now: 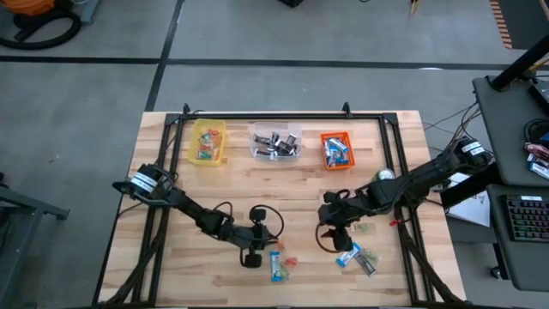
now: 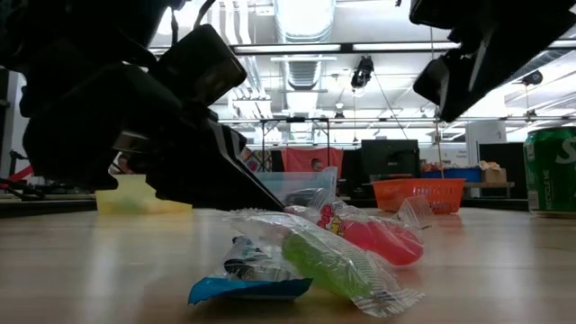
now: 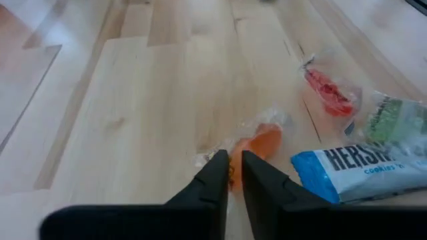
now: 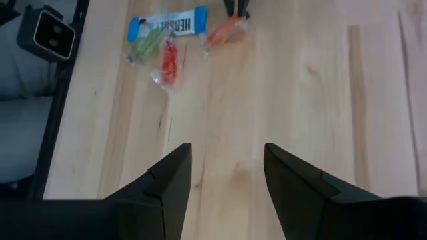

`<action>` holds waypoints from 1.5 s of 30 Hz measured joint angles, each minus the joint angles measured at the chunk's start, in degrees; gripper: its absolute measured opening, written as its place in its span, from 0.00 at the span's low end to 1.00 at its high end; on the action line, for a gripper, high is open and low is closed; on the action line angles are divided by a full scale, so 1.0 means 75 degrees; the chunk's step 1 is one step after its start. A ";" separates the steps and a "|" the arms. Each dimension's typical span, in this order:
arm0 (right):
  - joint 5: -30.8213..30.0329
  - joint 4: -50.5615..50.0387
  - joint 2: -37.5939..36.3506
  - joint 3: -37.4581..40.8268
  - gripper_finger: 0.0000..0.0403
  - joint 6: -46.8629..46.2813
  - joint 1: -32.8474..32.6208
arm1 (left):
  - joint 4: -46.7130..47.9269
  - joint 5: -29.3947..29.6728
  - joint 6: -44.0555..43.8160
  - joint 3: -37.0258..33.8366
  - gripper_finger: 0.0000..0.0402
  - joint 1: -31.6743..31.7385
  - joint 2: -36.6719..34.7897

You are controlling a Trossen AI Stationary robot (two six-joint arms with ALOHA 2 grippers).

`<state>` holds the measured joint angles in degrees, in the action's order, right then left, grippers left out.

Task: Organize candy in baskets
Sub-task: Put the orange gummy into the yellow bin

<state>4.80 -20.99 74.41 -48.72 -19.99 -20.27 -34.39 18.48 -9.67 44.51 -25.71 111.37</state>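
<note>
My left gripper is low over the near middle of the table, shut on a small orange candy. Beside it lie a red candy, a green one and a blue-and-white bar, all flat on the wood. My right gripper hovers open over bare table, to the right of that group. More candy lies by the right gripper. Three baskets stand along the far edge: yellow, clear and orange, each holding candy. My left gripper pinches the orange candy's wrapper end between its two fingertips, slanting down from the table's left. The candy's body lies on the table beyond the tips, with its other twisted end flat on the wood.
A green can stands right of centre, behind the right arm. A loose green candy lies near the right gripper. A black frame runs along the far edge. The table's middle is bare wood.
</note>
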 joint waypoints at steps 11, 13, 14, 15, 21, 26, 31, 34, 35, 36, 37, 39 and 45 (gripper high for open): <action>-0.0061 0.0129 0.0003 0.0171 0.43 -0.0262 -0.0100 | 0.0287 0.0442 -0.0201 -0.0023 0.00 -0.0020 -0.0035; -0.0075 0.0182 0.0003 0.0174 0.43 -0.0260 -0.0127 | 0.0326 0.0683 -0.0336 -0.0096 0.00 -0.0021 -0.0084; -0.0096 0.0253 0.0003 0.0177 0.43 -0.0260 -0.0152 | 0.0326 0.0792 -0.0388 -0.0125 0.00 -0.0023 -0.0107; -0.0124 0.0345 0.0003 0.0180 0.43 -0.0260 -0.0173 | 0.0329 0.0899 -0.0440 -0.0166 0.00 -0.0040 -0.0143; -0.0468 0.0545 0.0006 0.0271 0.43 -0.0256 -0.0355 | 0.0321 0.1131 -0.0762 -0.0436 0.00 -0.0131 -0.0447; -0.0728 0.0717 0.0006 0.0339 0.43 -0.0254 -0.0418 | 0.0328 0.0597 -0.1044 -0.0381 0.02 -0.0137 -0.0469; -0.0742 0.0910 0.0006 0.0363 0.43 -0.0261 -0.0415 | 0.0700 -0.0157 -0.0841 -0.0260 0.15 -0.0137 -0.0492; -0.0766 0.0908 0.0006 0.0363 0.43 -0.0320 -0.0418 | 0.0891 -0.0202 -0.0810 -0.0274 0.25 -0.0158 -0.0484; -0.0804 0.0902 0.0006 0.0363 0.43 -0.0340 -0.0415 | 0.0796 -0.0198 -0.0740 -0.0272 0.28 -0.0160 -0.0485; -0.0849 0.0905 0.0006 0.0363 0.43 -0.0341 -0.0415 | 0.0715 -0.0175 -0.0644 -0.0255 0.31 -0.0159 -0.0487; -0.0857 0.0911 0.0006 0.0363 0.43 -0.0341 -0.0415 | 0.0668 -0.0154 -0.0550 -0.0241 0.34 -0.0150 -0.0487; -0.0866 0.0914 0.0006 0.0366 0.43 -0.0341 -0.0415 | 0.0647 -0.0143 -0.0315 -0.0225 0.39 -0.0120 -0.0487; -0.0866 0.1079 0.0006 0.0366 0.43 -0.0347 -0.0415 | 0.0643 -0.0201 0.0192 -0.0193 0.46 -0.0113 -0.0487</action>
<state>-1.69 -12.89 74.46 -45.98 -22.59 -23.38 -29.57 16.97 -8.23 43.07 -26.56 107.72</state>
